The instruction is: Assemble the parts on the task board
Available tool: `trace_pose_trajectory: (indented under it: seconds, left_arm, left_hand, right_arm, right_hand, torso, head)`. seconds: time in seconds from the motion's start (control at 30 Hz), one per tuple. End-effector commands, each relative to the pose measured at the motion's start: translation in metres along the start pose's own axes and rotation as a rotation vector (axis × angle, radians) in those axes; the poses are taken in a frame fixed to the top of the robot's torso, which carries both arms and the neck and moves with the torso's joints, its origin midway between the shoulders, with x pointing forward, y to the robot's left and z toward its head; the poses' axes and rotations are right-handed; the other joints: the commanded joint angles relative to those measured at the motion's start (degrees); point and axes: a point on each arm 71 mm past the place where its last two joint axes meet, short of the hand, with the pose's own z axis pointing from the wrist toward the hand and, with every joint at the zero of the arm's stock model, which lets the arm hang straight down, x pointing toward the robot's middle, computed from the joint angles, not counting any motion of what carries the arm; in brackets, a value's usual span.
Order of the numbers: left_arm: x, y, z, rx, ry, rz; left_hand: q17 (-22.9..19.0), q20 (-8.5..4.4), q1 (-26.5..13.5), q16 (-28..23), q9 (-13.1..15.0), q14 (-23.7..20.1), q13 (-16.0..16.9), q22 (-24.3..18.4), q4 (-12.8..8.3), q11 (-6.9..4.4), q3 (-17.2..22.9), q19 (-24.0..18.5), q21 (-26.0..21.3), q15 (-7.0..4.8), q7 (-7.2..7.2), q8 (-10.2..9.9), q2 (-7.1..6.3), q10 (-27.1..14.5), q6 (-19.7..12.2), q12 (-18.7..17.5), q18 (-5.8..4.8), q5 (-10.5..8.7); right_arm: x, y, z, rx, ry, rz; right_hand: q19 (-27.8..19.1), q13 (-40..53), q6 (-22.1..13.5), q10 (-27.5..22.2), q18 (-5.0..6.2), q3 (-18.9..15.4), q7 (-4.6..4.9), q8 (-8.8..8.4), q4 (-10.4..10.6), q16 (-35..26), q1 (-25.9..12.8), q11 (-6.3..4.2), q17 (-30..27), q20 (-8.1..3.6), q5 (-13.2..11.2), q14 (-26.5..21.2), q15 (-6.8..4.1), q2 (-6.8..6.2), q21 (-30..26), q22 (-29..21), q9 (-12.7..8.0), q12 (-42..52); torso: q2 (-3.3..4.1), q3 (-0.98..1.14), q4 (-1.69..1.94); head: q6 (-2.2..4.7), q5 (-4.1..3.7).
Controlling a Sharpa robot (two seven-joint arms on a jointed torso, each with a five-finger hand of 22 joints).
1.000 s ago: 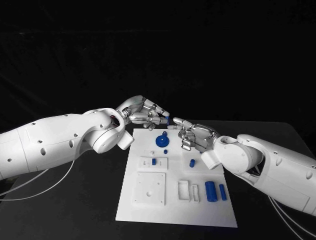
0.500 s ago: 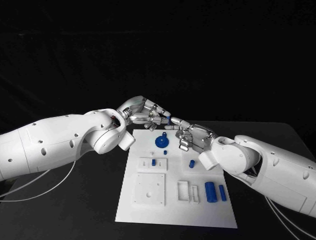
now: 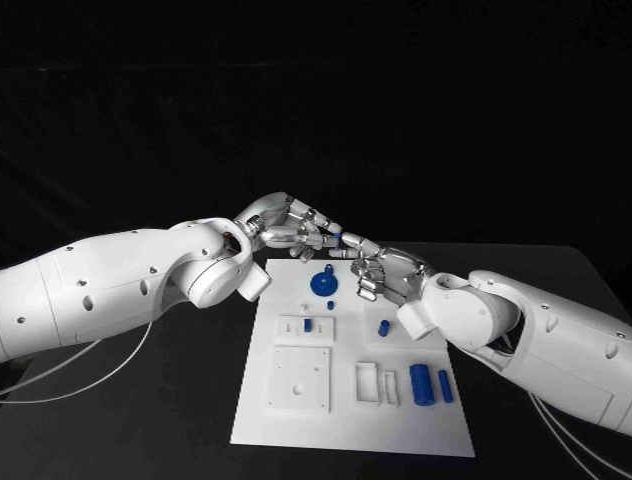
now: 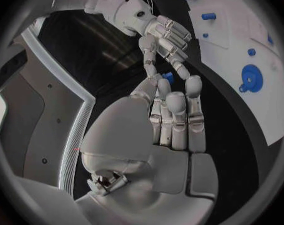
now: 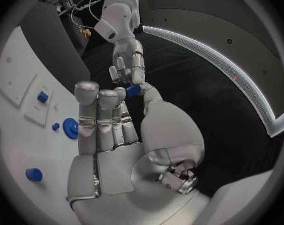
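Fingertip to fingertip above the far end of the task board (image 3: 352, 420): left hand (image 3: 290, 230) and right hand (image 3: 385, 275), both touching one small blue part (image 5: 133, 90). Cannot tell which hand actually grips it. Below the hands, on the board, a round blue part (image 3: 325, 284); more near the right wrist.

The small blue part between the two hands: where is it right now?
The small blue part sits between the fingertips of the left hand and right hand, above the far end of the white board.
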Motion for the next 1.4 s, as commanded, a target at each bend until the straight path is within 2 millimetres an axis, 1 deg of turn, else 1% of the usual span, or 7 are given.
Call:
trace_pose_trajectory:
  seconds: [0.03,0.3,0.4,0.7,0.93,1.07,1.4]
  left_arm:
    - [0.002,-0.0028,0.0011,0.014,0.017,-0.016]
    - [0.0031,-0.0029,0.002,0.013,0.021,-0.02]
    - [0.0028,-0.0027,0.0021,0.012,0.021,-0.02]
    - [0.0013,-0.0018,0.0015,0.008,0.02,-0.021]
    - [0.0015,-0.0015,0.0018,0.005,0.023,-0.022]
    - [0.0017,-0.0014,0.002,0.004,0.024,-0.022]
    - [0.0018,-0.0012,0.0024,0.002,0.026,-0.023]
  left_hand:
    - [0.06,-0.02,-0.55,-0.19,0.05,0.44,0.06,1.06,-0.3,-0.07,-0.09,0.55,0.24,-0.04,-0.07,0.1,0.03,0.42,0.16,-0.2,0.46,0.27]
    - [0.19,-0.03,-0.66,-0.29,0.05,0.51,0.1,1.05,-0.49,-0.07,-0.12,0.59,0.19,-0.06,-0.09,0.1,0.19,0.43,0.19,-0.25,0.46,0.26]
    - [0.19,-0.03,-0.66,-0.29,0.05,0.51,0.1,1.05,-0.49,-0.07,-0.12,0.59,0.19,-0.06,-0.09,0.1,0.19,0.43,0.19,-0.25,0.46,0.26]
    - [0.21,-0.03,-0.75,-0.33,0.05,0.52,0.11,1.05,-0.48,-0.07,-0.16,0.59,0.18,-0.05,-0.08,0.11,0.22,0.43,0.21,-0.26,0.46,0.25]
    - [0.25,-0.04,-0.82,-0.37,0.06,0.57,0.12,1.04,-0.48,-0.09,-0.21,0.63,0.15,-0.06,-0.11,0.11,0.23,0.47,0.22,-0.27,0.45,0.24]
    - [0.25,-0.04,-0.82,-0.37,0.06,0.57,0.12,1.04,-0.48,-0.09,-0.21,0.63,0.15,-0.06,-0.11,0.11,0.23,0.47,0.22,-0.27,0.45,0.24]
    - [0.29,-0.05,-0.78,-0.49,0.06,0.62,0.14,1.03,-0.59,-0.09,-0.22,0.67,0.07,-0.07,-0.1,0.11,0.29,0.47,0.22,-0.31,0.46,0.26]
  right_arm:
    - [0.003,0.001,0.0009,-0.018,0.028,0.008]
    - [0.0038,0.0012,0.0017,-0.02,0.03,0.009]
    - [0.0034,0.0014,0.0016,-0.022,0.027,0.009]
    - [0.0019,0.0019,0.0013,-0.027,0.02,0.009]
    - [0.0018,0.0022,0.0013,-0.032,0.019,0.009]
    - [0.0023,0.0026,0.0015,-0.035,0.02,0.009]
    - [0.0034,0.0031,0.0018,-0.037,0.028,0.009]
  right_hand:
    - [2.17,0.06,0.26,-0.08,0.75,-0.01,-0.25,0.22,-0.49,0.19,0.12,0.06,0.1,0.42,-0.66,-0.28,0.2,0.81,0.32,4.32,0.02,0.36]
    - [2.13,0.11,0.49,-0.02,0.72,0.4,-0.29,0.22,-1.17,0.34,0.41,0.01,0.22,0.39,-1.77,-0.23,0.16,1.58,0.54,4.34,0.0,0.4]
    - [2.11,0.13,0.92,0.04,0.67,1.24,-0.38,0.23,-1.72,0.41,0.86,-0.07,0.29,0.35,-4.59,-0.19,0.1,2.38,0.78,4.38,-0.02,0.42]
    - [1.97,0.3,2.82,0.19,0.47,4.37,-0.76,0.21,-3.23,0.5,1.01,-0.32,0.43,0.2,-8.62,-0.11,-0.06,4.11,1.49,4.49,-0.08,0.5]
    - [1.9,0.39,3.91,0.37,0.31,5.1,-1.03,0.21,-3.87,0.58,0.6,-0.48,0.58,0.04,-9.09,-0.03,-0.18,4.46,1.91,4.53,-0.18,0.49]
    - [1.87,0.42,4.31,0.43,0.28,5.22,-1.25,0.21,-3.95,0.59,0.51,-0.61,0.62,0.0,-9.37,-0.02,-0.25,4.54,2.01,4.53,-0.12,0.47]
    - [1.8,0.47,4.52,0.5,0.21,5.06,-1.3,0.18,-3.87,0.53,0.1,-0.65,0.63,-0.07,-9.83,-0.04,-0.3,4.3,2.07,4.53,-0.15,0.38]
  torso:
    - [-0.01,0.0,-0.01]
    - [0.0,-0.03,0.0]
    - [0.0,-0.02,0.01]
    - [-0.02,0.0,-0.02]
    - [0.0,-0.04,-0.03]
    - [0.03,0.02,0.0]
    - [0.01,-0.01,0.01]
  head:
    - [0.03,-0.03]
    - [-0.02,-0.09]
    - [-0.02,-0.12]
    - [0.0,-0.19]
    - [0.03,-0.27]
    - [-0.06,-0.31]
    - [0.01,-0.36]
